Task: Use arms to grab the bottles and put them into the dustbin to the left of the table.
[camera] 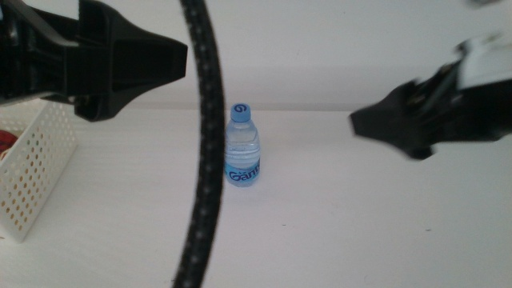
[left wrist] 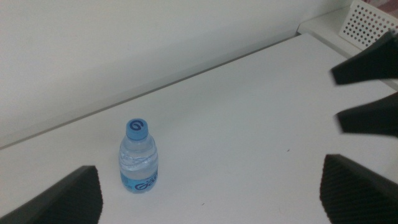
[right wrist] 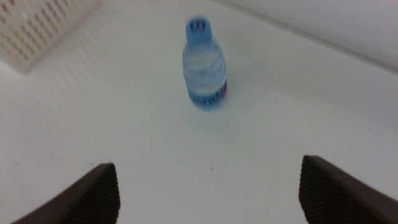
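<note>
A clear water bottle (camera: 243, 148) with a blue cap stands upright on the white table (camera: 360, 224), alone near its middle. My left gripper (camera: 160, 60) hovers high at the left, above the dustbin (camera: 36, 172), a white perforated basket at the table's left edge. My right gripper (camera: 368, 124) comes in from the right, blurred, a bottle's height or more away from the bottle. In the left wrist view the bottle (left wrist: 138, 158) stands ahead of my open left gripper (left wrist: 211, 168). In the right wrist view the bottle (right wrist: 204, 65) is ahead of my open right gripper (right wrist: 208, 165).
A thick black cable (camera: 208, 144) hangs across the middle view just left of the bottle. Something red (camera: 6, 142) shows inside the dustbin. The left wrist view also shows the right arm's gripper (left wrist: 367, 93) and another white basket at the table's right end. The dustbin's corner (right wrist: 37, 31) shows in the right wrist view.
</note>
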Tool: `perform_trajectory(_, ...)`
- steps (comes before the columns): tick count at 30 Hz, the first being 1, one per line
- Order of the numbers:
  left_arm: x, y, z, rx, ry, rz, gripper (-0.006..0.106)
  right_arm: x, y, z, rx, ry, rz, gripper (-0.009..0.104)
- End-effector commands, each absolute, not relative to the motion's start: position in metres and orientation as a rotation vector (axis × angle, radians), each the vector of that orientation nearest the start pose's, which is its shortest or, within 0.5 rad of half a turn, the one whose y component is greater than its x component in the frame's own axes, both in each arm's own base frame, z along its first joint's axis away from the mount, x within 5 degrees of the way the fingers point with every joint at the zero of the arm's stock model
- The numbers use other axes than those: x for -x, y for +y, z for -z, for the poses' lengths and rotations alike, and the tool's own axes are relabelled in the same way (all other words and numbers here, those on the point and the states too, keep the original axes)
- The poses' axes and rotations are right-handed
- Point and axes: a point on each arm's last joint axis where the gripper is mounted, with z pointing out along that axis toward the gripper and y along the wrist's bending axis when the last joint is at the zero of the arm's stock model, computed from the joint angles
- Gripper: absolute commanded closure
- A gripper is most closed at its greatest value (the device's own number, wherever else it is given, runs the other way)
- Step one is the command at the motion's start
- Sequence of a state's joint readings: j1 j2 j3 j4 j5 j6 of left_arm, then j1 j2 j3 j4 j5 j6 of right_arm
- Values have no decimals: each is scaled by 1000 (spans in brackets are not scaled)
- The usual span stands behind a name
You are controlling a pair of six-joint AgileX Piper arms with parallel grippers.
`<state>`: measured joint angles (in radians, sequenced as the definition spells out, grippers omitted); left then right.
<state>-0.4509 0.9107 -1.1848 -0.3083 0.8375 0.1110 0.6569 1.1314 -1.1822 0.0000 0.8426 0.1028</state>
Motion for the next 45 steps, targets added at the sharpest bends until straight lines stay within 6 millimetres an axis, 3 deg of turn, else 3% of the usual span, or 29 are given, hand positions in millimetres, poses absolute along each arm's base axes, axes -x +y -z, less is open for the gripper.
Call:
perform_trajectory(1,-138,-91,-441,-497,1981,590,7,-172,132,-408,636,2172,-389,18)
perform_trajectory(5,-138,-91,-441,-497,1981,590,7,-160,124,-418,638,2156,-399,18)
perform_trajectory(16,-138,-91,-441,-497,1981,590,7,-146,111,-421,690,2187,-342,18)
perform_trajectory(29,-139,-90,-442,-491,1960,573,7,-146,110,-422,689,2177,-330,18)
perform_trajectory(33,-141,-85,-430,-493,1949,491,7,-146,110,-422,689,2177,-330,18)
perform_trajectory(40,-135,-78,-374,-357,1873,503,7,-146,110,-422,689,2177,-330,18)
perform_trajectory(45,-138,-84,-346,-339,1786,522,7,-146,110,-422,689,2177,-330,18)
